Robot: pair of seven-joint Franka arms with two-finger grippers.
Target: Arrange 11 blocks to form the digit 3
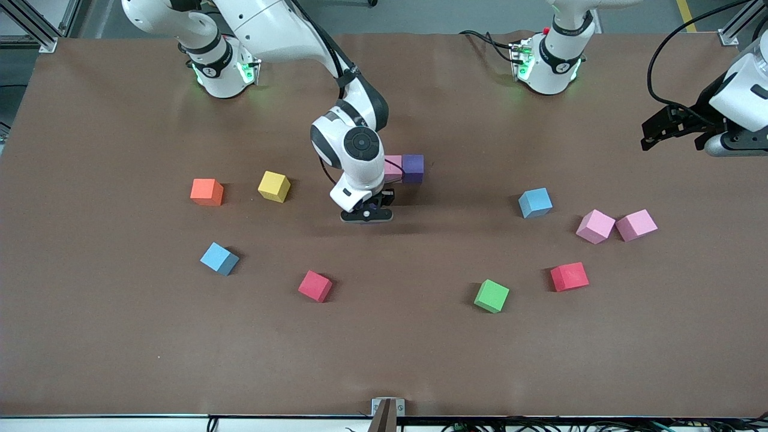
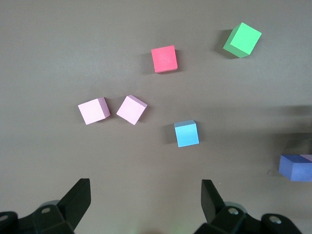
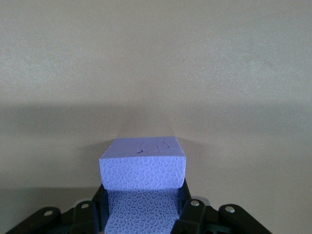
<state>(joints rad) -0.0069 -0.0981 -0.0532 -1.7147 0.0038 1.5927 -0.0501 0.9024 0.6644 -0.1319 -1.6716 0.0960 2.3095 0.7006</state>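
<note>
My right claw (image 1: pixel 367 214) sits low over the middle of the table (image 1: pixel 108 336), clenched on a purple block (image 3: pixel 143 166) whose foam bulges out past my fingers (image 3: pixel 189 214); I cannot tell whether it touches the surface. Just beside my wrist, toward the robots' bases, a pink block (image 1: pixel 393 167) and another purple block (image 1: pixel 413 168) stand touching in a short row. Toward the right arm's end from my claw lie a yellow block (image 1: pixel 274 186) and an orange cube (image 1: pixel 207 192), and nearer the front camera than these, a blue block (image 1: pixel 219 258) and a red block (image 1: pixel 315 285). Toward the left arm's end from my claw lie a second blue block (image 1: pixel 534 202), two pink blocks (image 1: pixel 596 226) (image 1: pixel 636 225) just beside each other, a red block (image 1: pixel 569 276) and a green block (image 1: pixel 491 296). My left claw (image 1: pixel 675 129) waits up in the air over its own end of the table, fingers (image 2: pixel 73 201) spread wide and holding nothing.
</note>
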